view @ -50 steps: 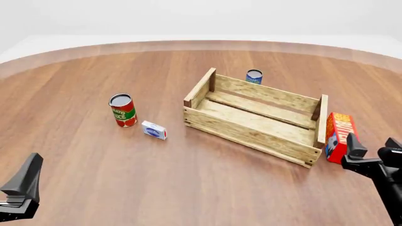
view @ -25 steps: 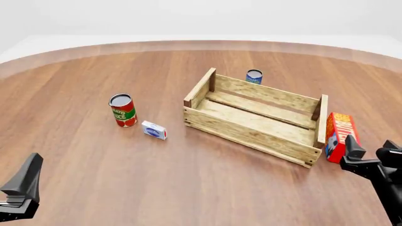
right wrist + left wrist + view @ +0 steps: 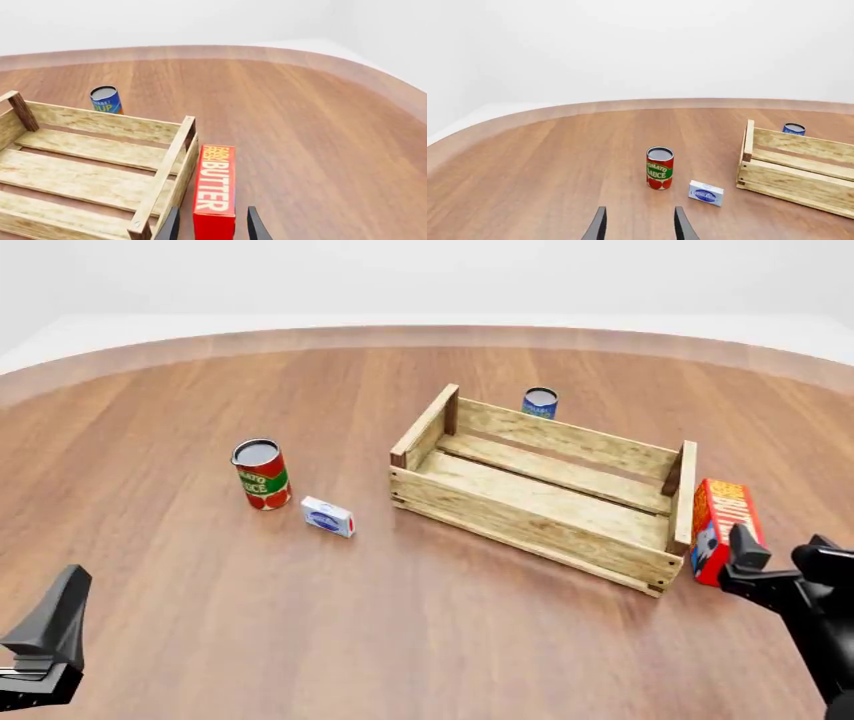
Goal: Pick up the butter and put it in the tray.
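Note:
The butter (image 3: 722, 523) is a red carton with yellow lettering, standing on the table against the right end of the tray (image 3: 547, 490), a large wooden slat crate. In the right wrist view the butter (image 3: 215, 190) lies straight ahead, beside the tray's end wall (image 3: 167, 175). My right gripper (image 3: 781, 558) is open, just in front of the butter's near end; its fingertips (image 3: 252, 226) flank the carton without gripping it. My left gripper (image 3: 47, 640) is open and empty at the near left, far from both.
A tomato sauce can (image 3: 262, 474) and a small white-blue box (image 3: 327, 516) stand left of the tray. A blue can (image 3: 539, 402) stands behind it. They also show in the left wrist view: can (image 3: 659, 168), box (image 3: 706, 193).
My right gripper has crept forward and a little left toward the butter's near end. The left arm and all objects have not moved.

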Available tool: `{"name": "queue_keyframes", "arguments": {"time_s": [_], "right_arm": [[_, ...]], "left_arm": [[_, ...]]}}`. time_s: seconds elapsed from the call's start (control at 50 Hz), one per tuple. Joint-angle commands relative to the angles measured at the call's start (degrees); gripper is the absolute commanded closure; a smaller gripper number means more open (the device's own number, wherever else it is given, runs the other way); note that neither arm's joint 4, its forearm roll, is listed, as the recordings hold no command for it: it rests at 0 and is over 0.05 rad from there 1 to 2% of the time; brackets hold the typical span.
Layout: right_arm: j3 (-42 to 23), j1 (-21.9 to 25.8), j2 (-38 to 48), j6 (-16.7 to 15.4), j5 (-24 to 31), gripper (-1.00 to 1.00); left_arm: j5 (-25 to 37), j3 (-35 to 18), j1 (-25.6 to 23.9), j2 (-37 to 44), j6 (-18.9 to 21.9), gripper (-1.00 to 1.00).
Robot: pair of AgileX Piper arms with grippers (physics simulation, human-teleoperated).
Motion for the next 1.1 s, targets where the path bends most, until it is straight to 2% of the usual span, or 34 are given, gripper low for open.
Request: {"name": "queue_keyframes", "arguments": {"time_s": [0.02, 1.1], "right_arm": [[-1.52, -0.03, 2.36, 0.36, 0.0, -1.0], [-7.58, -0.75, 13.64, 2.02, 0.0, -1.0]], "left_arm": [[0.0, 0.0, 0.0, 0.0, 0.0, -1.0], [0.0, 0.0, 0.0, 0.0, 0.0, -1.0]]}}
